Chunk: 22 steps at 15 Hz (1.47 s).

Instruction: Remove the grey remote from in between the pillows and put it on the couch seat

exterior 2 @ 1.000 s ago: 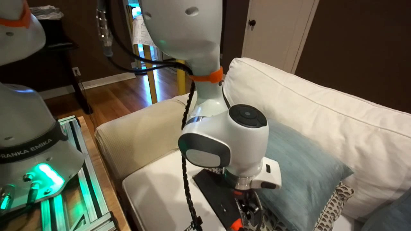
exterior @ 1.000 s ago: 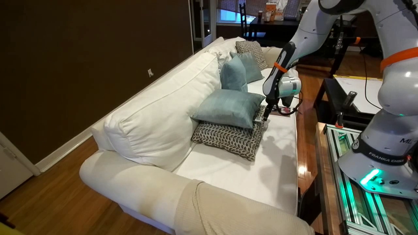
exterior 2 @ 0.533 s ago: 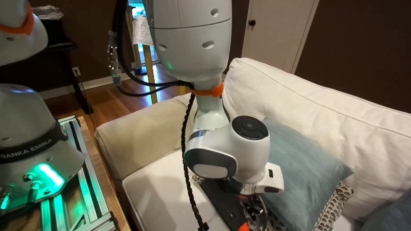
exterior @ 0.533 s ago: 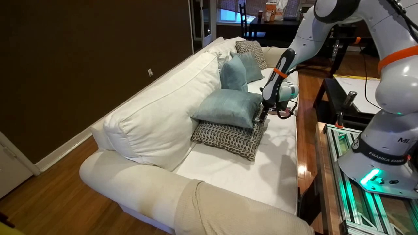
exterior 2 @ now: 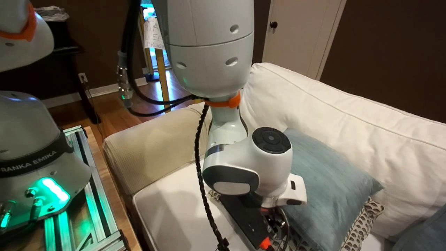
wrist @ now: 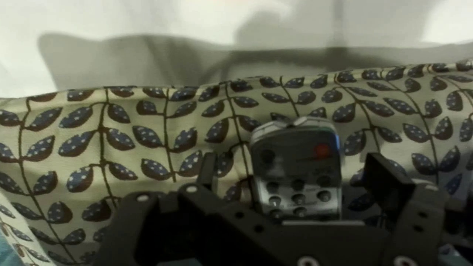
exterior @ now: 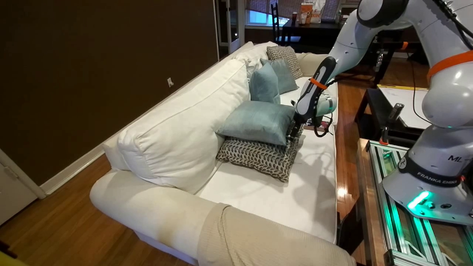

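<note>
White and wide, the couch seat (exterior: 251, 199) holds the leaf pillow (exterior: 255, 159), the blue pillow (exterior: 258, 120) on top. The pincer (wrist: 293, 162) is spread. In the wrist view, the grey remote (wrist: 297, 168) lies on the leaf pillow between the fingers (wrist: 386, 181), a gap left and right.

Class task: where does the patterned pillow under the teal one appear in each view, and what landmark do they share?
In an exterior view: the patterned pillow is just below centre.
In an exterior view: only parts of the patterned pillow show, mainly lower right.
Wrist view: the patterned pillow spans the width below the top, partly behind the gripper.
Shared landmark: the white couch seat.
</note>
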Available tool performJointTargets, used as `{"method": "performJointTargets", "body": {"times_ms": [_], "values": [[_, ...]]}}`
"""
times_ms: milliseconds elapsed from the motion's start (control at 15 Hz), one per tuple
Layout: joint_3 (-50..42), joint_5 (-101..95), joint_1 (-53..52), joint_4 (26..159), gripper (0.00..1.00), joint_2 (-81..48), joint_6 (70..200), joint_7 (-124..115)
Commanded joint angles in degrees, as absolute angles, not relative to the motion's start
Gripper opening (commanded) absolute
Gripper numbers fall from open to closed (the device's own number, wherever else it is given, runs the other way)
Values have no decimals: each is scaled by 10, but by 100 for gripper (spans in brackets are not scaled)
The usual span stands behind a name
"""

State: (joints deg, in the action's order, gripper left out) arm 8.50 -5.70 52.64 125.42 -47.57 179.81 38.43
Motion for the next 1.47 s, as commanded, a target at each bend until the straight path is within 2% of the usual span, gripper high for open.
{"method": "performJointTargets", "body": {"times_ms": [0,267,400,933,1400], "values": [[104,-91,553,1251,74,-487,1807,368],[91,-100,539,1263,42,-474,1815,356],[91,-103,538,1269,31,-469,1807,350],[19,-101,465,1307,29,-431,1791,287],[27,-86,474,1334,29,-418,1804,238]]}}
